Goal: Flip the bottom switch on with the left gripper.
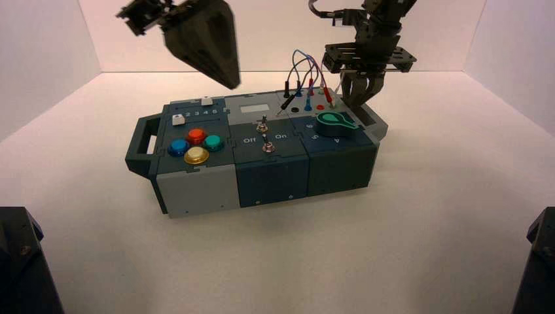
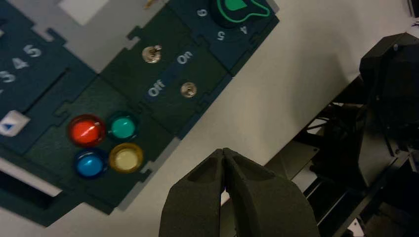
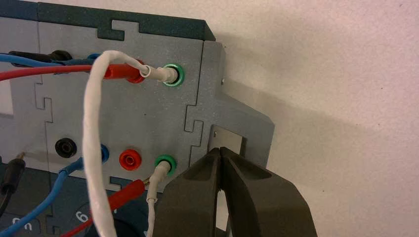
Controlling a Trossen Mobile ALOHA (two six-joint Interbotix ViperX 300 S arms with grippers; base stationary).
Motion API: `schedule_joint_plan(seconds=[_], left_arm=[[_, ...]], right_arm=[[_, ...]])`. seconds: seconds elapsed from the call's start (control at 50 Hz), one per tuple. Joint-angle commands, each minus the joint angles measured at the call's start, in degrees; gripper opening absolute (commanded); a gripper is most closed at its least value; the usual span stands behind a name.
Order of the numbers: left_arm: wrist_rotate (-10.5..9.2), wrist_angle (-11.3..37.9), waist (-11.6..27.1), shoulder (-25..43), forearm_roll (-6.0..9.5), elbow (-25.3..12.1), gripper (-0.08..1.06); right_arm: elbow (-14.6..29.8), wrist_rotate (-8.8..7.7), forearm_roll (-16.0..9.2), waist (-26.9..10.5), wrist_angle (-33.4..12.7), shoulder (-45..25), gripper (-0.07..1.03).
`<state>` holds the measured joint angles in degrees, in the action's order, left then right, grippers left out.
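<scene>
While the bottom switch (image 2: 188, 90) sits on the box's dark middle panel, nearer the front edge between "Off" and "On", the left pincer (image 2: 224, 154), fingers together, hovers high near the box's front edge; the right pincer (image 3: 220, 153), also pressed together, waits by the wire sockets.

Small silver bottom switch (image 2: 188, 90) on the box's dark middle panel, untouched.

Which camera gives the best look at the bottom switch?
The left wrist view: the bottom switch sits unobstructed between the Off and On labels. The high view shows it only as a tiny lever. The right wrist view misses it.
</scene>
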<state>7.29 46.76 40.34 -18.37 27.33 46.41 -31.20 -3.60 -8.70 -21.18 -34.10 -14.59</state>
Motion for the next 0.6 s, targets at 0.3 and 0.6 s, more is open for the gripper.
schedule_joint_plan(seconds=[0.3,0.6], left_arm=[[-9.05,-2.8,0.0,-3.1,0.18,-0.6,-0.03],[-18.46,-4.5,0.0,-2.9,0.18,2.0,-0.03]], right_arm=[[-0.4,-0.62,0.1,-0.3,-0.4,-2.5,-0.02],[-0.4,-0.62,0.2,-0.4,-0.4,-3.5,-0.02]])
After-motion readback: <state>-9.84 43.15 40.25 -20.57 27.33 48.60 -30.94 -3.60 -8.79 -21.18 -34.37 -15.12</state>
